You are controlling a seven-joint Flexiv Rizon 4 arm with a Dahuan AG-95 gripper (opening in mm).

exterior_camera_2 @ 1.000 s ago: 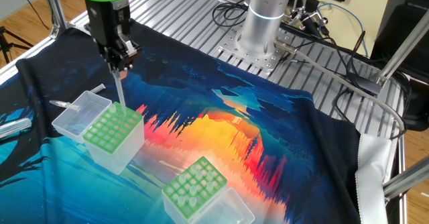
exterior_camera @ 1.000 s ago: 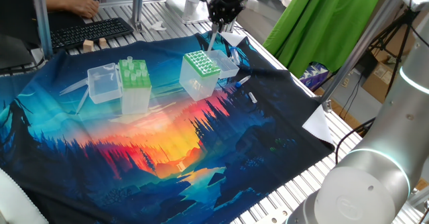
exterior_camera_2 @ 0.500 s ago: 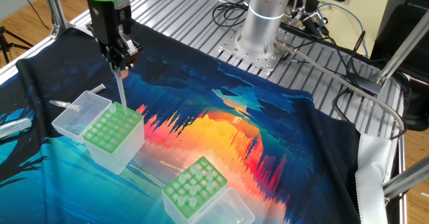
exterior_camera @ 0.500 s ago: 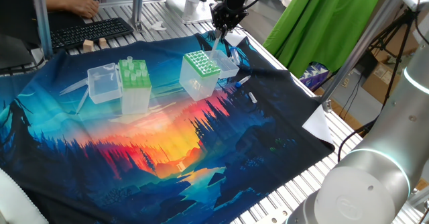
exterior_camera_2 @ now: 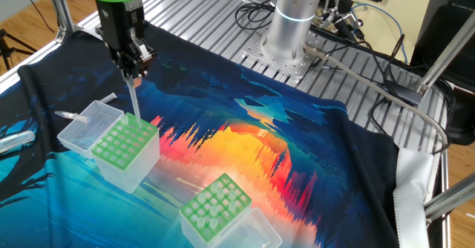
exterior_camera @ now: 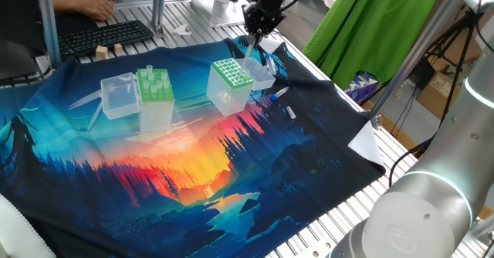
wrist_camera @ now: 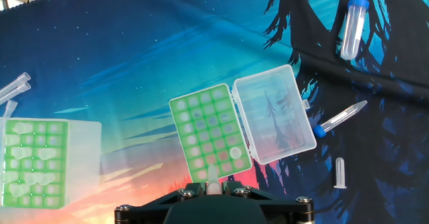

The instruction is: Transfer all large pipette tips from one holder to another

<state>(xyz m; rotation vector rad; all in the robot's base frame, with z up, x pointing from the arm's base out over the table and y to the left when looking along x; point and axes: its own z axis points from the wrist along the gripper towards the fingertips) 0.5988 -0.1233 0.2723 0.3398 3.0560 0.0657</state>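
We see the gripper (exterior_camera_2: 133,71) pinched narrow on the wide upper end of one clear tip (exterior_camera_2: 133,99), which hangs point-down over the 12 o'clock edge of the dotted-top box (exterior_camera_2: 126,142). More tips stand in the plain green box (exterior_camera_2: 216,204), out toward 4 o'clock. We judge the tip light, stiff, slick and thin-walled; a gentle hold near its collar suits best.

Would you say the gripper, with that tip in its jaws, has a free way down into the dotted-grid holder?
Probably yes: the gripper holds the pipette tip upright right over the holder's near corner; nothing sits between.
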